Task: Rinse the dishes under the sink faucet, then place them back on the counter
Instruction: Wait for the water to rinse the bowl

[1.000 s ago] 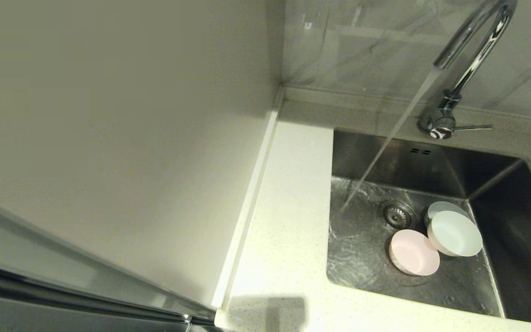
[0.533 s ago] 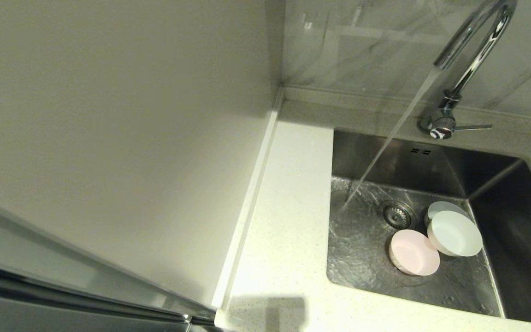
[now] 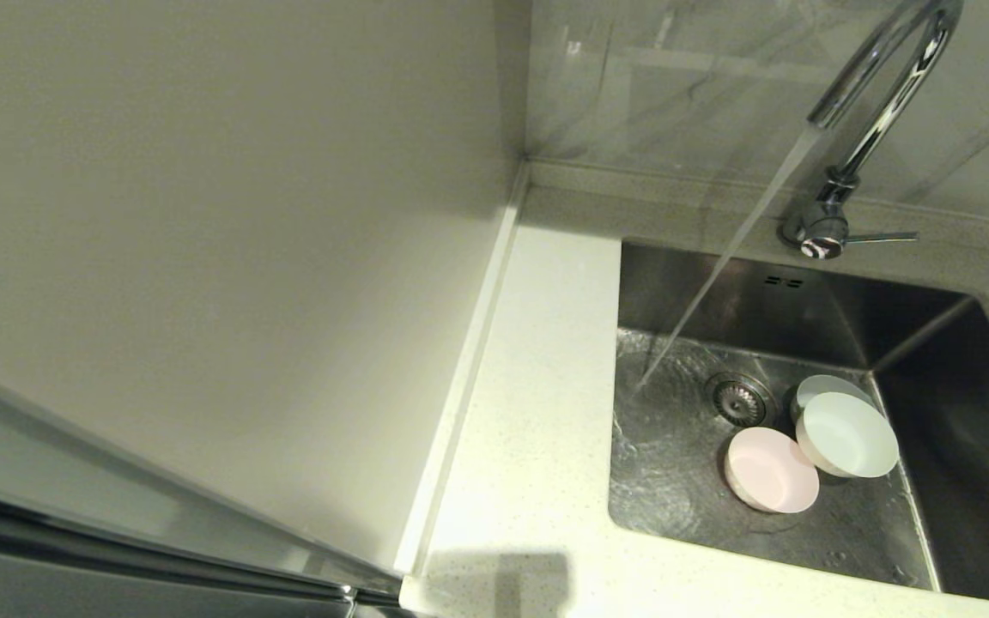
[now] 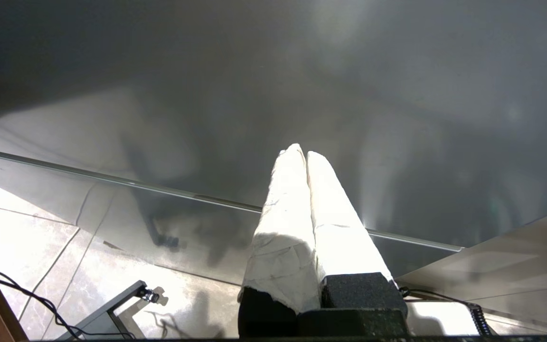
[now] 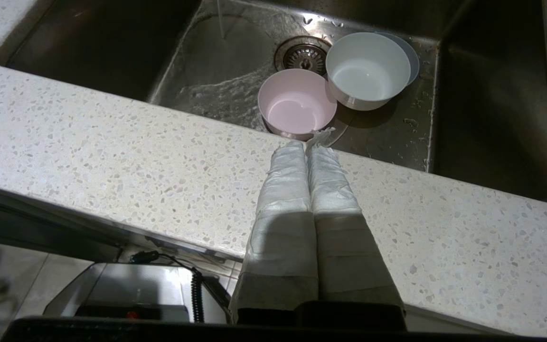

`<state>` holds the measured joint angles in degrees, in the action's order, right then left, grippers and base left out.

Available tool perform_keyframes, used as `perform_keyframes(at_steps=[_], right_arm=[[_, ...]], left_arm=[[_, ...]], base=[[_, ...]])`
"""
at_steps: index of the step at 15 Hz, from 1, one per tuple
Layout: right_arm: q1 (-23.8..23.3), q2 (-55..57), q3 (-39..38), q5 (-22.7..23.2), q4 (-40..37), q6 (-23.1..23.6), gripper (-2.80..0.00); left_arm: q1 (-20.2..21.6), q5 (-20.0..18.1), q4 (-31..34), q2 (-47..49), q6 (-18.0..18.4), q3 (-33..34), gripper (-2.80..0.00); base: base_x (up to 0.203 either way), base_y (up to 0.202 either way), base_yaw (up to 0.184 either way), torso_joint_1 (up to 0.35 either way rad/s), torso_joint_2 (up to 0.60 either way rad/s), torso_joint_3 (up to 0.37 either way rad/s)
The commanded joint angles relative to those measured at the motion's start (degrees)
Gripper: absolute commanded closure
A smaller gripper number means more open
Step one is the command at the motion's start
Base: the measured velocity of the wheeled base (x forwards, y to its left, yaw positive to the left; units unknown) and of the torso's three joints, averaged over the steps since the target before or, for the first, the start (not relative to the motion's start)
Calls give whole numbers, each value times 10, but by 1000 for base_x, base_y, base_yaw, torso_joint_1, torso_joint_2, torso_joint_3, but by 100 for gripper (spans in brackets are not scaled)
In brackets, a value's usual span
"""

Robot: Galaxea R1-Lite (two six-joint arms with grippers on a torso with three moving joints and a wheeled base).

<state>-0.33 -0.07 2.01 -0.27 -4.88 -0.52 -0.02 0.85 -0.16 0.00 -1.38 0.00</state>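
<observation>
Looking from the drain strainer (image 3: 741, 399), the pink bowl (image 5: 297, 101) lies just beside it on the sink (image 3: 932, 343) floor, touching the whitish bowl (image 5: 367, 70), while the water falls on the drain's other side. The right claw (image 5: 309, 147), clenched and empty, hangs over the table (image 5: 112, 147) edge nearest the pink bowl, so it seems the better arm. The left claw (image 4: 300, 154) is clenched too, parked away from the drain.

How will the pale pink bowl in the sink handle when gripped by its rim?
The small pale pink plastic-looking bowl is probably light and stiff. Standing on the wet steel sink floor, it may slide, likely nudging the touching whitish bowl.
</observation>
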Motion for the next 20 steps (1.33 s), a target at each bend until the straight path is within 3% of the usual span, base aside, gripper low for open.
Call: perform_keyframes(at_steps=[1,20], right_arm=[[0,1,0,0,0,0,0],[0,1,0,0,0,0,0]], left_arm=[[0,0,0,-2,0,0,0],[0,0,0,-2,0,0,0]], base=[[0,0,0,0,0,0],[0,0,0,0,0,0]])
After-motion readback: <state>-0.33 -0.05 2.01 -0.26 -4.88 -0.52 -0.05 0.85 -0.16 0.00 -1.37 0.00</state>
